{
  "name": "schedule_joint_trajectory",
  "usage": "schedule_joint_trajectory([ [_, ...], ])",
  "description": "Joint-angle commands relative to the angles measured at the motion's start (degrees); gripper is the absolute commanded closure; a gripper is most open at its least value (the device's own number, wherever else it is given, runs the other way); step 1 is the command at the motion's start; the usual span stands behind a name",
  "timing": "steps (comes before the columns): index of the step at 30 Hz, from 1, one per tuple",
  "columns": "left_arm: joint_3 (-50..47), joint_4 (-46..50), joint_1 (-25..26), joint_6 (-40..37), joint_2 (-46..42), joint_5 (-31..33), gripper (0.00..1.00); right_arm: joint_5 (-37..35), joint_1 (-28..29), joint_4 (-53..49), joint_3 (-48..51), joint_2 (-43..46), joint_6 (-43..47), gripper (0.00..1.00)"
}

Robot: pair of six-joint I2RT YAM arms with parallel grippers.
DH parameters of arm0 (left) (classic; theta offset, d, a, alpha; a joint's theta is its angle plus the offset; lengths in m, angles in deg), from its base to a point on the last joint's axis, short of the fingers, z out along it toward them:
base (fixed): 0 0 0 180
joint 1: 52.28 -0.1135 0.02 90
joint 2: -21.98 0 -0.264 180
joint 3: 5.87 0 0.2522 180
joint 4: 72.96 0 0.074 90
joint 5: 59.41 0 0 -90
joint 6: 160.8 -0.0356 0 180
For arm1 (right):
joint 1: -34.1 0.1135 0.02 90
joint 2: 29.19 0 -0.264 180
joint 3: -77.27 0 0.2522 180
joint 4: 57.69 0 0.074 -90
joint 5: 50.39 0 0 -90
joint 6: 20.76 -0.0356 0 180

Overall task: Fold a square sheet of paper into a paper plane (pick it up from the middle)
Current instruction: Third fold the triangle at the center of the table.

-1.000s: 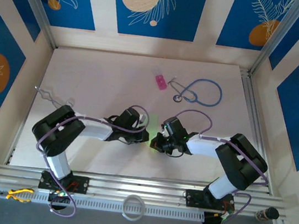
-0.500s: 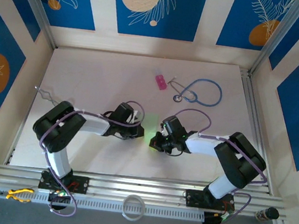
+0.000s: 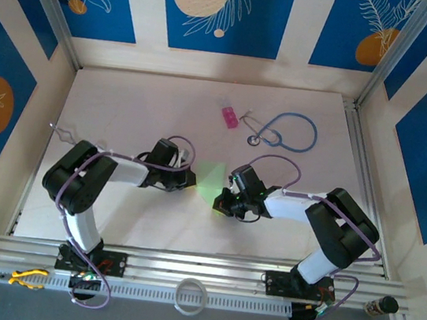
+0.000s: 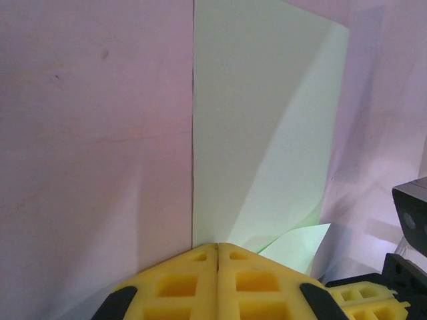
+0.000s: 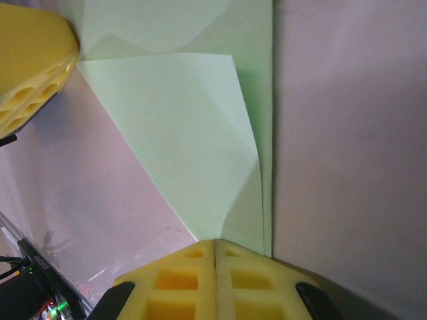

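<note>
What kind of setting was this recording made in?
Most likely a lab test cell, not a home: a white table boxed in by blue-patterned wall panels, aluminium frame rails along the near edge, and an odd prop, a stethoscope.

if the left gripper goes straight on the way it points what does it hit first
The folded light-green paper: it starts right at the tips of the shut left gripper and stretches ahead. The right gripper looks off to one side.
</note>
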Motion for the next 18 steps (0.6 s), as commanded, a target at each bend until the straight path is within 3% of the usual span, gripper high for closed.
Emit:
schedule_joint_trajectory([
  [1,-0.9,3.8,-1.9,-2.5,-1.5,2.5,0.99,-3.5,0.5,-8.2,1.3,-2.2,0.8,0.99],
  [10,-1.3,2.9,-1.4,-0.1,-8.5,2.0,0.96,-3.1,0.7,-7.7,0.5,-2.6,1.0,0.99],
  [18,-1.2,-3.1,2.8,1.3,-6.1,-2.3,0.96,-3.3,0.8,-8.1,0.5,-2.5,1.0,0.99],
])
